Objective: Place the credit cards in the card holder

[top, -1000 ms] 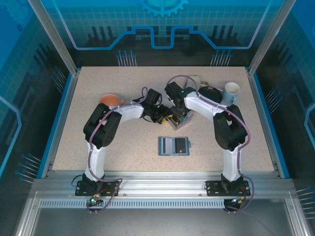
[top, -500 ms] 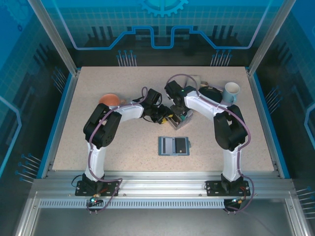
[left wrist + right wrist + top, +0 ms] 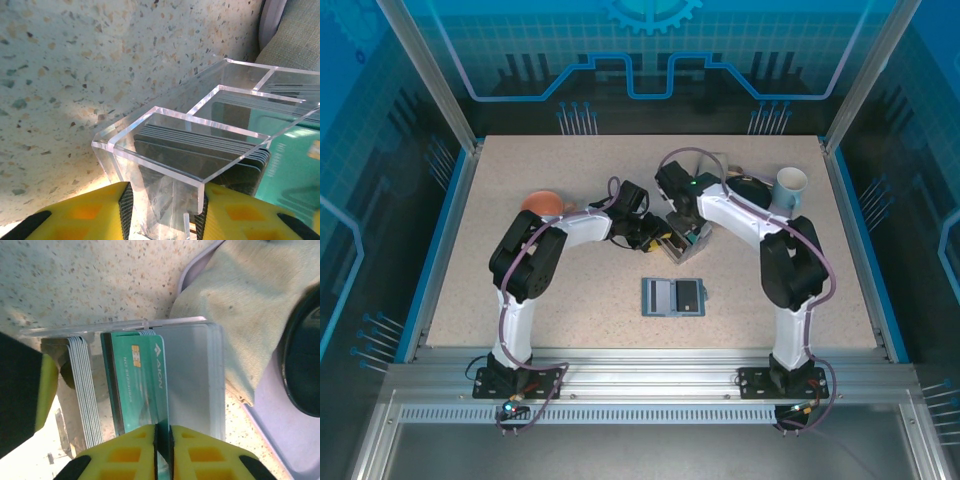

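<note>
Credit cards (image 3: 82,385) stand on edge in a clear rack (image 3: 150,150) mid-table, just beyond the card holder (image 3: 674,296), which lies open and flat on the table (image 3: 520,300); the right pincer (image 3: 162,432) is pinched narrow on the edge of a teal card (image 3: 142,375); the left pincer (image 3: 162,210) clamps the rack's end.

The card stand (image 3: 165,150) is formed of clear glossy acrylic, the teal credit card (image 3: 140,385) of smooth plastic; the tabletop (image 3: 75,65) is matt-speckled.
</note>
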`<act>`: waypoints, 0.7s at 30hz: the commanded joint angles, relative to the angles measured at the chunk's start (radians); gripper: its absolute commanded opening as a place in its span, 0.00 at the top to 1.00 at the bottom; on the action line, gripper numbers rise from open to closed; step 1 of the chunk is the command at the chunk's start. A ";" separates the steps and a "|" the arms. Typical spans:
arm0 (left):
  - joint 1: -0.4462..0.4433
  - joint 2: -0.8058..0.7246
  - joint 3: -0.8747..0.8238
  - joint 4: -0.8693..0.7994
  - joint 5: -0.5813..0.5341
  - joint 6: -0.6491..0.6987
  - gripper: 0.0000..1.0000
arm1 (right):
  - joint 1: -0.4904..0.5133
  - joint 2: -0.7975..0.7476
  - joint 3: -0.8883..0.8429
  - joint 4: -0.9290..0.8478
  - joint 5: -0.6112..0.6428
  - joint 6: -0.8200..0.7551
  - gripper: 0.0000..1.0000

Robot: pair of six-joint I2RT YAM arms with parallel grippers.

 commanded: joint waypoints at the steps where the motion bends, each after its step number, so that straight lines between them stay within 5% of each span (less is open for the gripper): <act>1: 0.004 -0.011 -0.033 -0.077 -0.024 0.032 0.62 | 0.005 -0.067 0.000 -0.029 -0.018 0.028 0.88; 10: -0.003 -0.096 -0.050 -0.025 -0.010 0.081 0.54 | -0.019 -0.199 -0.050 -0.021 -0.221 0.150 0.97; 21: -0.011 -0.371 -0.192 0.071 0.023 0.128 0.36 | -0.220 -0.565 -0.424 0.258 -0.806 0.523 1.00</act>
